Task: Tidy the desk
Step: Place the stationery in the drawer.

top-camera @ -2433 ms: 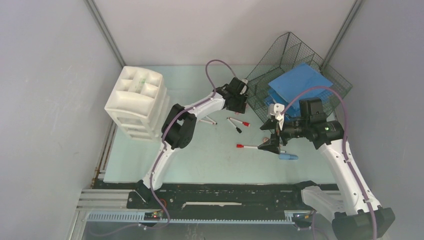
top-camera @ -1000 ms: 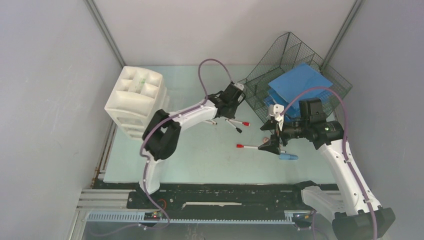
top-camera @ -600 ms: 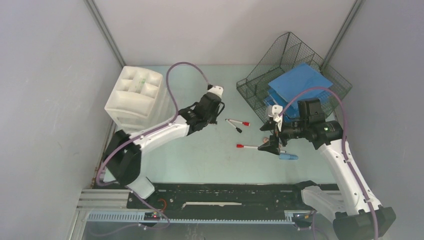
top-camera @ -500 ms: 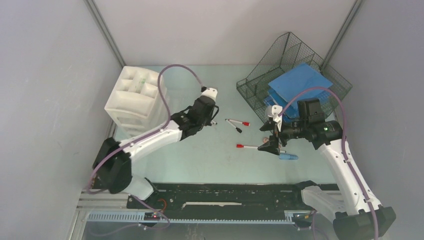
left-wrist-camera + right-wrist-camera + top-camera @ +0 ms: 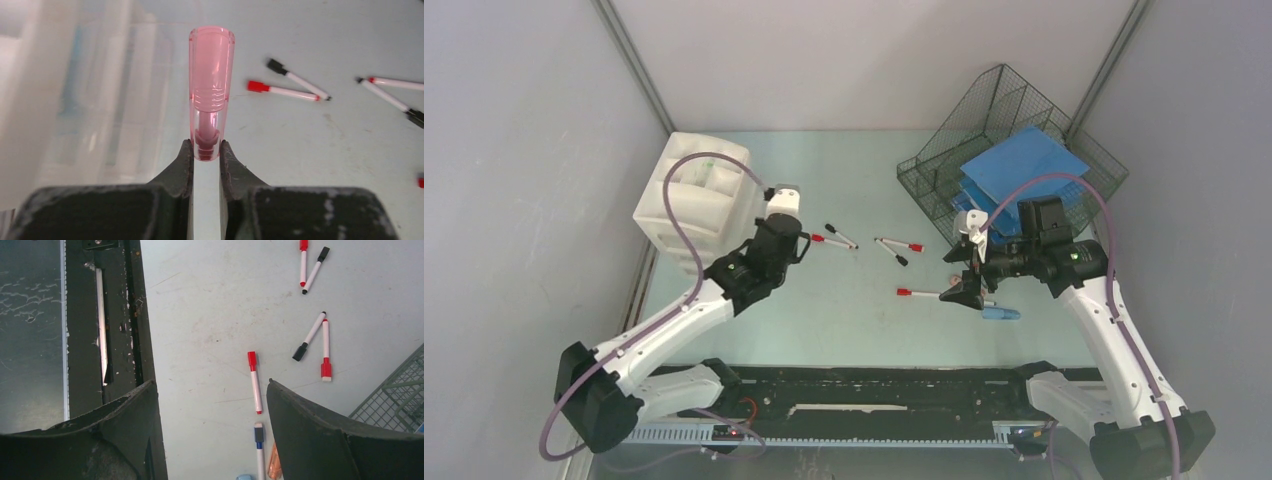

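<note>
Swung leftward over the mint counter point(image 5: 854, 330) beneath both arms, left pincer point(image 5: 206, 150) now hangs beside the white drawer unit point(image 5: 692, 190), pinching a pink translucent tube point(image 5: 211, 75) by its base, likely for stowing; right pincer point(image 5: 210, 385) hovers spread above loose markers point(image 5: 254, 382).
</note>
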Controlling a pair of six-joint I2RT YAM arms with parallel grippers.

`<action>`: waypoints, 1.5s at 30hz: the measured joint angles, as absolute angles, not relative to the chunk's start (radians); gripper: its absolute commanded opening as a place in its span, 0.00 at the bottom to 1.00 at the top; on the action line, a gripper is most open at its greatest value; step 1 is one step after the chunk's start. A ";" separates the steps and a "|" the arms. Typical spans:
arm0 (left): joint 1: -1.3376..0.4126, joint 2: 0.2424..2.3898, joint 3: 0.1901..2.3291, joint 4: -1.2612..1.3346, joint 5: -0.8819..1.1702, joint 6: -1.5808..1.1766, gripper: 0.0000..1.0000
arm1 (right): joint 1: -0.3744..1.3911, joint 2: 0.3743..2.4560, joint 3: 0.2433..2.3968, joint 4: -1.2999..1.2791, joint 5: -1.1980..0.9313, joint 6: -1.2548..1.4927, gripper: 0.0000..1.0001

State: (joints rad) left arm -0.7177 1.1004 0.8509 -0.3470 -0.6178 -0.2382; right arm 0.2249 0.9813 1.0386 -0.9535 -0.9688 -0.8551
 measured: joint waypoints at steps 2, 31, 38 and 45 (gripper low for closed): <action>-0.680 1.074 0.837 -0.365 -0.625 -0.245 0.00 | 0.225 0.982 1.039 -0.953 -0.969 -0.855 0.87; -0.527 1.181 0.970 -0.558 -0.693 -0.260 0.65 | 0.199 1.002 1.039 -0.966 -0.974 -0.871 0.87; -0.527 0.940 0.821 -0.434 -0.433 -0.270 0.90 | 0.187 1.004 0.990 -0.951 -0.973 -0.902 0.87; -0.527 0.728 0.645 -0.345 -0.234 -0.334 1.00 | 0.226 1.014 0.972 -0.976 -0.916 -1.032 0.88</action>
State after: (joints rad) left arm -0.5270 0.7280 0.6449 -0.3450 -0.2344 -0.3336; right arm 0.2256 1.0142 0.9722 -0.9760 -0.9165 -1.0321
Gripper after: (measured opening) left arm 0.996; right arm 0.874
